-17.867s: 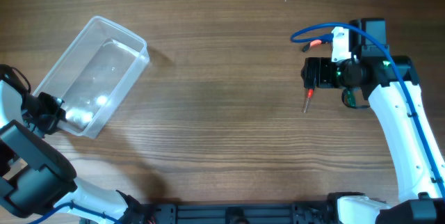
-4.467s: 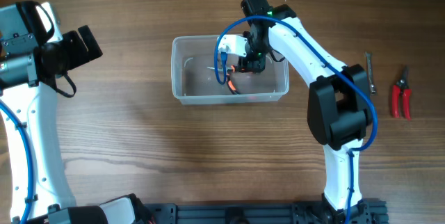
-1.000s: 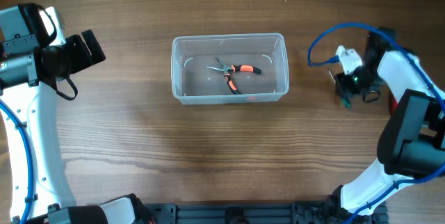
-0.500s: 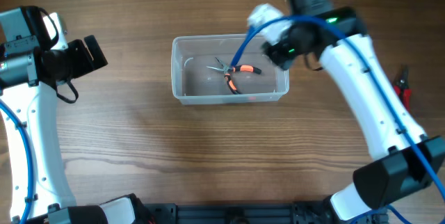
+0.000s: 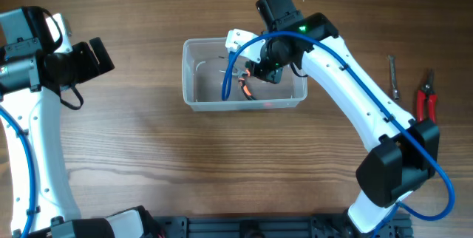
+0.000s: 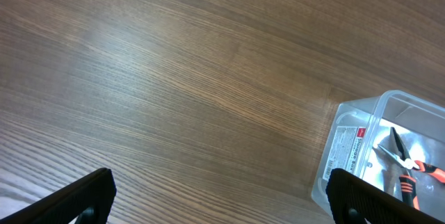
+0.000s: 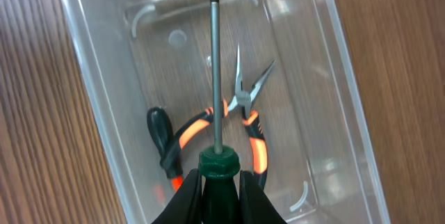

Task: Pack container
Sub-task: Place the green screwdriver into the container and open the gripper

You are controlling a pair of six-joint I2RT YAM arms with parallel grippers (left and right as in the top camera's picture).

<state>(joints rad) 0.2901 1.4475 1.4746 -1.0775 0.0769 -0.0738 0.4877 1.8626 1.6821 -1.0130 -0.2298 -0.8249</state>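
Observation:
The container [image 5: 191,75] is a clear plastic tub in the middle of the table, with orange-and-black needle-nose pliers [image 5: 247,90] lying on its floor. My right gripper [image 5: 267,69] hangs over the tub's right half, shut on a green-handled screwdriver [image 7: 220,172]. The screwdriver's thin metal shaft [image 7: 215,64] points out over the pliers [image 7: 243,106] in the right wrist view, within the tub's walls [image 7: 97,99]. My left gripper [image 5: 101,53] stands open far left of the tub, nothing between its fingers [image 6: 83,196]; the container's end [image 6: 348,147] shows at lower right of the left wrist view.
Red-handled cutters [image 5: 426,97] and a small slim metal tool [image 5: 394,75] lie on the wooden table at the far right. The right arm's blue cable loops over the tub's middle.
The right arm has swung from the far right of the table to above the container, carrying the screwdriver. The left arm has not moved in the last moments.

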